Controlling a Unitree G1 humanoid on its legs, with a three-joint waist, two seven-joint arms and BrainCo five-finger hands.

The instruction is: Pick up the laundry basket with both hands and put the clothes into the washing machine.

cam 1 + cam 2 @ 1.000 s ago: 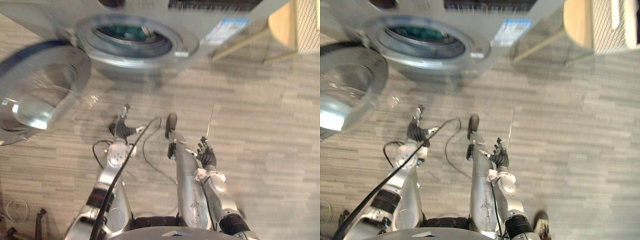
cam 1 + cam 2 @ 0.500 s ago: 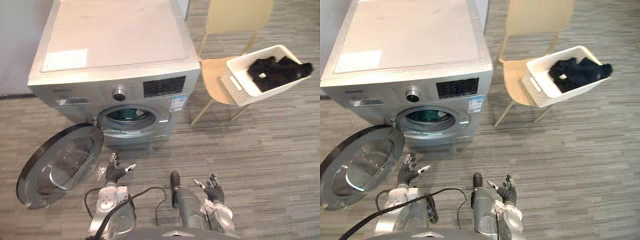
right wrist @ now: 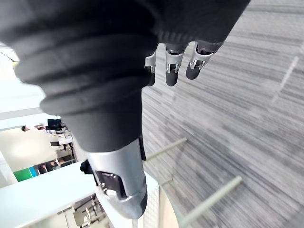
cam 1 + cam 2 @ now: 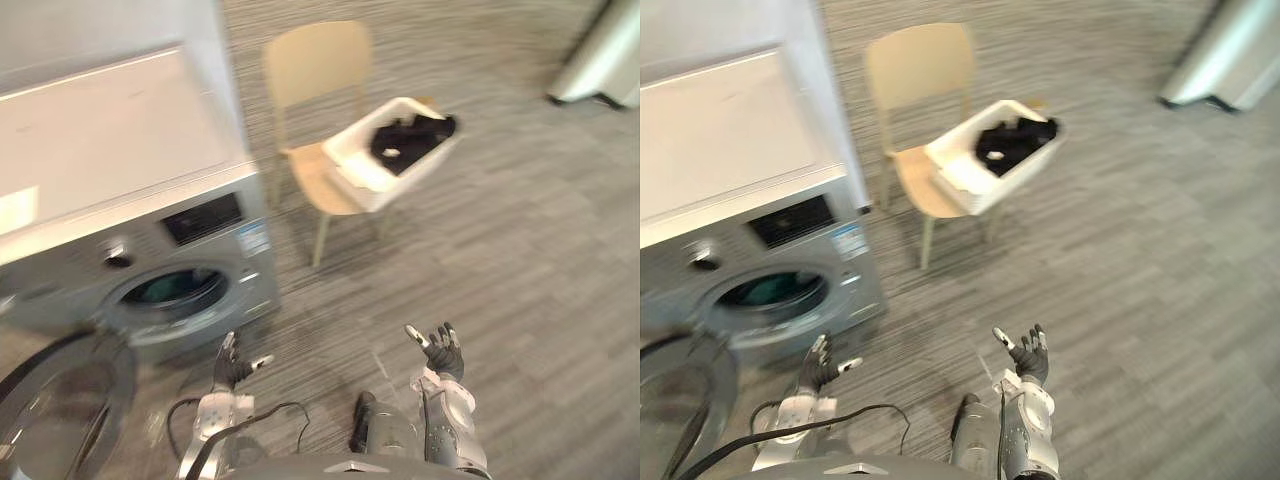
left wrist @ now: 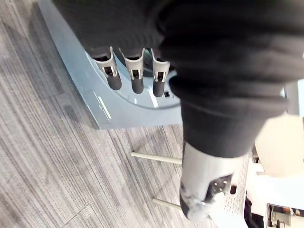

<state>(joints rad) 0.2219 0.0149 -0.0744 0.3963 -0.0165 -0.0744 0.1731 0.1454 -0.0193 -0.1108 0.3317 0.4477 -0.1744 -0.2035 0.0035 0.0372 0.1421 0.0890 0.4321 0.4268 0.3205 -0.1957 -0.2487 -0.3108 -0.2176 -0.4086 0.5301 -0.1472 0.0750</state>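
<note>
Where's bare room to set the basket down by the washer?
Free: floor right of the chair, ahead of the right hand; flat top of the washing machine. Crowded: chair seat, taken by the laundry basket; floor before the machine, where its open door stands by the left hand.

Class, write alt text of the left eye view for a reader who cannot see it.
A white laundry basket of dark clothes sits on a pale chair beside a washing machine with its door open. The left hand and right hand are open and empty, short of the basket.
</note>
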